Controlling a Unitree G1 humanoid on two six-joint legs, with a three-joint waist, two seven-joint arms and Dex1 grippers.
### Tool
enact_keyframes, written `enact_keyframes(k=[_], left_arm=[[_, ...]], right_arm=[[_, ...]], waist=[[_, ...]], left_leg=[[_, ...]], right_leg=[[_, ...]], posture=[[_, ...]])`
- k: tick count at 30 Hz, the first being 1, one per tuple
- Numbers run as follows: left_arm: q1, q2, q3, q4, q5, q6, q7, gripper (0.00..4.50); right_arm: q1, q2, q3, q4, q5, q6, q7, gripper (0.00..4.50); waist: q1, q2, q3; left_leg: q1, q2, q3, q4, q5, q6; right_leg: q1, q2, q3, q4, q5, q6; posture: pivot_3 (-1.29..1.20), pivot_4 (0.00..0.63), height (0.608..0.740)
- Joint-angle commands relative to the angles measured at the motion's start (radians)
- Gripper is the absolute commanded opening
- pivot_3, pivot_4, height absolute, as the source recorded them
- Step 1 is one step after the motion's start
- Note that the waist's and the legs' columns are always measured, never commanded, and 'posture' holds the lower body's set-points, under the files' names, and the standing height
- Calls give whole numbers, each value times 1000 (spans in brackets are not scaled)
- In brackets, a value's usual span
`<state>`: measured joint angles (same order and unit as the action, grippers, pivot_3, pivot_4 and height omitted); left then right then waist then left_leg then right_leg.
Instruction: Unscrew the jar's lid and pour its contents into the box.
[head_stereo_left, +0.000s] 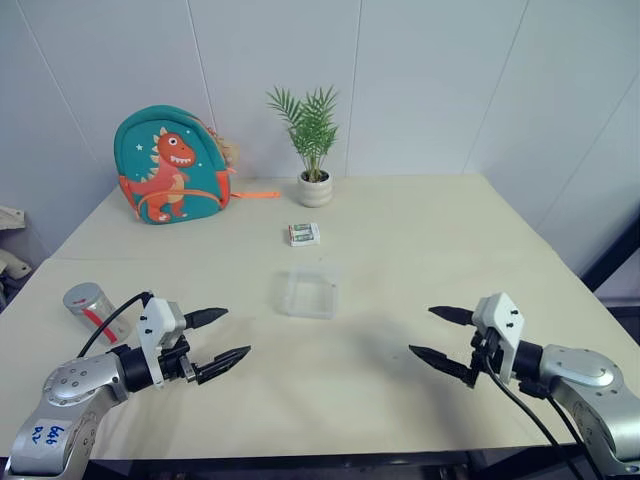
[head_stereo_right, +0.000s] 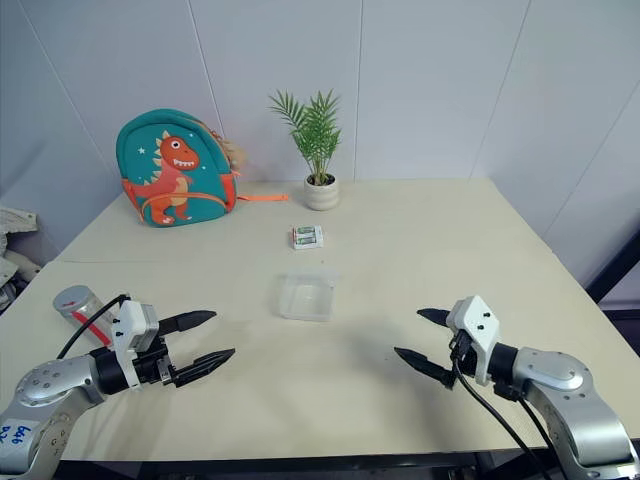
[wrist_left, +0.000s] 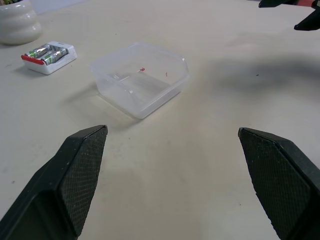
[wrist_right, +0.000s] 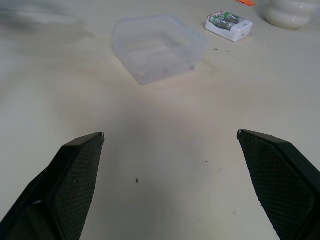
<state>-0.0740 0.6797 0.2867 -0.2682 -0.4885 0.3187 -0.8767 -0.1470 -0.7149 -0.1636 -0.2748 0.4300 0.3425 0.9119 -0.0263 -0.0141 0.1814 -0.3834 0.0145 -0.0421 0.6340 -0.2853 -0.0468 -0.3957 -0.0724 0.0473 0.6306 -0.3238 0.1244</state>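
Plainly at the very start; nothing of the task done as far as can be judged. Wide pale table bearing everything; at its far edge a teal dinosaur backpack and a white plant pot, neither part of the job. Left gripper hovering over the near left of the table, fingers spread wide, nothing between them; right gripper likewise over the near right, spread wide and bare, pointing inward toward its twin. Box mid-table, well apart from both grippers, upright and open; looks empty of any brown contents, only a tiny reddish fleck on one wall in the left wrist view. Small white-and-green packet just beyond the box, untouched. Jar near the table's left edge, behind the left arm, apparently standing upright, red mark showing; lid end cannot be made out, so lid taken as still on. Left to do: reach and grasp the jar, unscrew, pour into the box.
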Motion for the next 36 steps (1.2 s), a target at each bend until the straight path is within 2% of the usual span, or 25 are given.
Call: enact_keyframes(k=[1,8,16,19,25,31,36], left_arm=[[-9,0,7,-27,-12,-14,8,4458],[91,-59,66,-84,-8,-21,109,4458],[277,-264,228,-153,51,-83,406,4458],[293,-297,291,-135,61,-100,486,4458],[190,-275,386,14,96,-119,638,4458],[77,-235,340,110,130,-120,664,4458],[19,-259,293,137,169,-113,730,4458]], right_arm=[[-26,-6,0,-6,12,-17,16,4500],[-91,16,55,64,-5,-43,47,4500],[-278,116,150,104,34,-3,77,4500],[-338,163,184,113,43,18,76,4500],[-412,236,234,106,60,67,67,4500],[-439,286,254,101,59,87,54,4500],[-433,309,254,84,61,95,38,4500]], waist=[[0,0,0],[-1,0,0],[-1,-1,0],[0,-1,0],[3,-1,0],[0,-1,0],[-2,-1,0]], left_leg=[[0,0,0,0,0,0],[0,0,0,0,0,0],[7,1,0,-1,0,0],[8,1,0,-1,0,0],[8,0,0,0,0,0],[7,0,0,-1,0,0],[7,0,0,-3,0,0]], right_leg=[[0,0,0,0,0,0],[0,0,1,0,0,0],[3,0,4,1,0,0],[4,0,4,2,0,0],[4,0,3,2,1,0],[4,-1,2,1,1,0],[3,-1,3,1,1,0]], posture=[[0,150,740],[0,150,740],[0,150,740],[0,150,740],[0,150,740],[0,150,740],[0,150,740]])
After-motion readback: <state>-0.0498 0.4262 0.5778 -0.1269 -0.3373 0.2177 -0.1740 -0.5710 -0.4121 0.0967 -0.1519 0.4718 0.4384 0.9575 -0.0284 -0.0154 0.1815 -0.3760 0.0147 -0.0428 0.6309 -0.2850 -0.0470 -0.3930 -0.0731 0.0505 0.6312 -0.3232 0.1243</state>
